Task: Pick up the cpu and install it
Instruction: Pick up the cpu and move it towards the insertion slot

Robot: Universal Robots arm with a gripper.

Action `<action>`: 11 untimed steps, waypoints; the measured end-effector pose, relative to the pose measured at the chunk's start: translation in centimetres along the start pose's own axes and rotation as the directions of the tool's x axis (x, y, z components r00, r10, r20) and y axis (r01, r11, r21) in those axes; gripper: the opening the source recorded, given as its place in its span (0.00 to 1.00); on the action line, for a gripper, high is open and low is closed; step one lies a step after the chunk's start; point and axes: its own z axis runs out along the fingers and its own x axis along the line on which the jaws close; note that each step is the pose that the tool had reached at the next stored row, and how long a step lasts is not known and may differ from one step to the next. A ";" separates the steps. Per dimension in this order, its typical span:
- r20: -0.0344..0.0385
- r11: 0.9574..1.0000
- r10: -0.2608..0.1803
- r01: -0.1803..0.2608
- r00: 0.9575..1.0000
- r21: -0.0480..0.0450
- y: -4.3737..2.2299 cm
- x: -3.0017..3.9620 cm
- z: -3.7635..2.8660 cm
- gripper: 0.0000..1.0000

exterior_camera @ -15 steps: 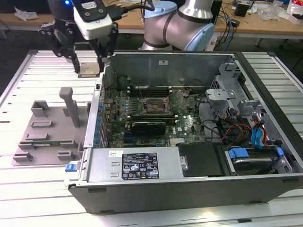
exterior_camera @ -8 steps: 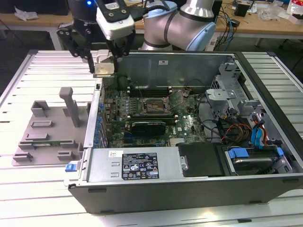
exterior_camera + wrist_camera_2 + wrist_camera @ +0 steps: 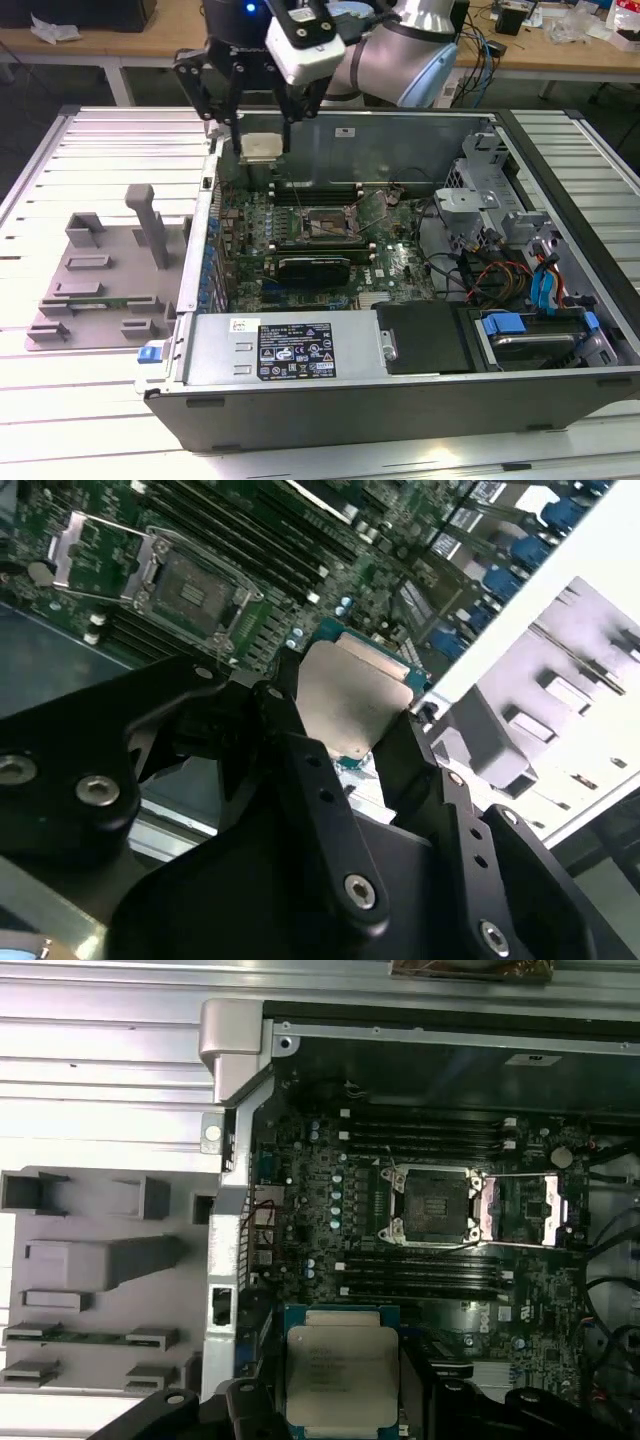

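Gripper (image 3: 262, 140) and load. The black two-finger gripper points straight down from the wrist, its jaws clamped on opposite edges of the cpu (image 3: 260, 148), which hangs level in the air. In both wrist views the fingers (image 3: 285, 700) press against the chip's sides, and its silver-grey metal top (image 3: 340, 1365) faces up toward the cameras, with a thin green border showing at one edge.

Arm. A silver and pale-blue joint (image 3: 400, 50) reaches in from behind the computer case (image 3: 400, 400) and bends toward the exterior view's left. This carries the wrist above the case's far corner on that side.

Surroundings. The cpu is held over the edge of the green motherboard (image 3: 400, 262), close to the case wall and well apart from the socket (image 3: 437, 1200). The socket lies bare at the middle of the board, its metal frame (image 3: 530, 1210) folded open beside it. Outside the wall, on the slatted metal table (image 3: 60, 170), rests the grey plastic tray (image 3: 100, 290) with its slots and an upright post.
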 end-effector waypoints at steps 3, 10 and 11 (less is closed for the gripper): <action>0.000 1.000 0.000 0.000 1.000 0.000 -0.06 -1.51 0.00 0.55; 0.000 1.000 0.000 0.000 1.000 0.000 -0.21 -5.74 0.02 0.55; 0.000 1.000 0.001 -0.001 1.000 0.000 -0.23 -5.97 0.01 0.55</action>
